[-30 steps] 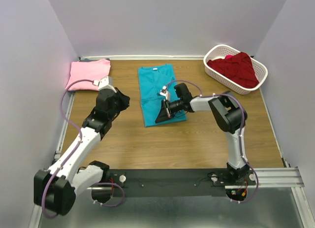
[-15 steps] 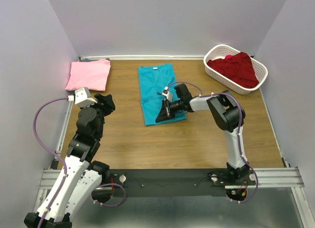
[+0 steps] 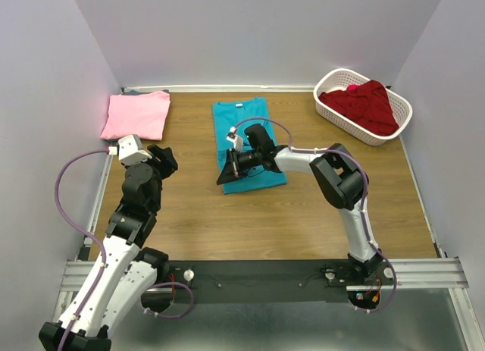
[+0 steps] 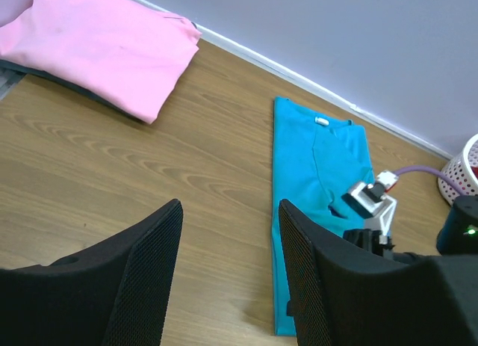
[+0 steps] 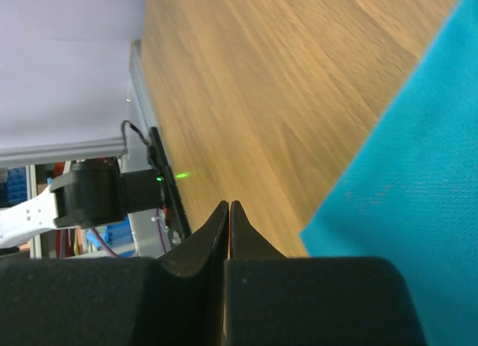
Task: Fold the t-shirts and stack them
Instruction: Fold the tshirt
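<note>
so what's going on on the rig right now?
Mid-fold on the teal t-shirt, which lies flat as a narrow strip on the table. The right end effector is shut, low at the shirt's near left corner; no cloth shows between its fingers. The left end effector is open, off to the left, holding nothing. The pink t-shirt sits folded at far left; the dark red t-shirt is bunched in the white basket.
</note>
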Tool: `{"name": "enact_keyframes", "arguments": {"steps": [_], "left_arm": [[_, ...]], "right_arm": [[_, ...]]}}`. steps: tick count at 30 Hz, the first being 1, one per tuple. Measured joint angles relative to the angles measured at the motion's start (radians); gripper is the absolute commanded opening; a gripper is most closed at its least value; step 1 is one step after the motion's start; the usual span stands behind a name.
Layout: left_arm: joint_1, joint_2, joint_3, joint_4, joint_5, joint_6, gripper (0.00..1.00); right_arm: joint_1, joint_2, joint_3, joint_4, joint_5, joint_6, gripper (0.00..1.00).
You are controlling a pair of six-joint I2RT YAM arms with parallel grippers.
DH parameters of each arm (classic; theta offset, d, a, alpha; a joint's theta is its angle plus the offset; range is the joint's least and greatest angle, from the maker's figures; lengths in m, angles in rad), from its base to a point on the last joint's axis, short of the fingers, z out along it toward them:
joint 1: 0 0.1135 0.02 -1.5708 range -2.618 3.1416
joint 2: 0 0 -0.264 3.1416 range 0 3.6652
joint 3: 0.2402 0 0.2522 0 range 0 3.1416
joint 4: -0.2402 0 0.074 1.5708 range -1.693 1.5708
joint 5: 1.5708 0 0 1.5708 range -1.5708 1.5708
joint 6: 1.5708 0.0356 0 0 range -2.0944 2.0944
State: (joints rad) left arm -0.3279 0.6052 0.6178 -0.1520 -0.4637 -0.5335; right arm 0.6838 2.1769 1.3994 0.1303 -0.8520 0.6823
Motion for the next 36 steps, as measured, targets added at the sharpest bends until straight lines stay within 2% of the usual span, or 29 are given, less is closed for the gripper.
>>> {"name": "enact_keyframes", "arguments": {"steps": [6, 12, 16, 20, 24, 27, 31, 36], "left_arm": [[0.008, 0.002, -0.002, 0.014, 0.006, 0.006, 0.63], [0.008, 0.019, -0.003, 0.024, 0.036, 0.011, 0.64], [0.008, 0.036, -0.003, 0.028, 0.077, 0.010, 0.64], [0.008, 0.077, -0.004, 0.034, 0.156, -0.002, 0.66], [0.008, 0.206, 0.015, 0.026, 0.273, -0.029, 0.69], [-0.003, 0.326, 0.032, -0.014, 0.348, -0.040, 0.69], [-0.080, 0.456, 0.074, -0.086, 0.397, -0.053, 0.70], [-0.139, 0.555, 0.109, -0.119, 0.420, -0.080, 0.70]], "right_arm": [[0.008, 0.116, -0.016, 0.008, -0.008, 0.015, 0.06], [0.004, 0.117, -0.018, 0.016, -0.025, 0.022, 0.07], [0.002, 0.059, -0.039, -0.007, 0.015, -0.003, 0.18], [-0.028, -0.098, -0.097, -0.041, 0.056, -0.039, 0.37], [-0.123, -0.302, -0.136, -0.134, 0.180, -0.126, 0.45], [-0.192, -0.413, -0.163, -0.250, 0.346, -0.205, 0.49], [-0.205, -0.484, -0.210, -0.398, 0.560, -0.275, 0.50], [-0.196, -0.488, -0.289, -0.536, 0.706, -0.312, 0.53]]}}
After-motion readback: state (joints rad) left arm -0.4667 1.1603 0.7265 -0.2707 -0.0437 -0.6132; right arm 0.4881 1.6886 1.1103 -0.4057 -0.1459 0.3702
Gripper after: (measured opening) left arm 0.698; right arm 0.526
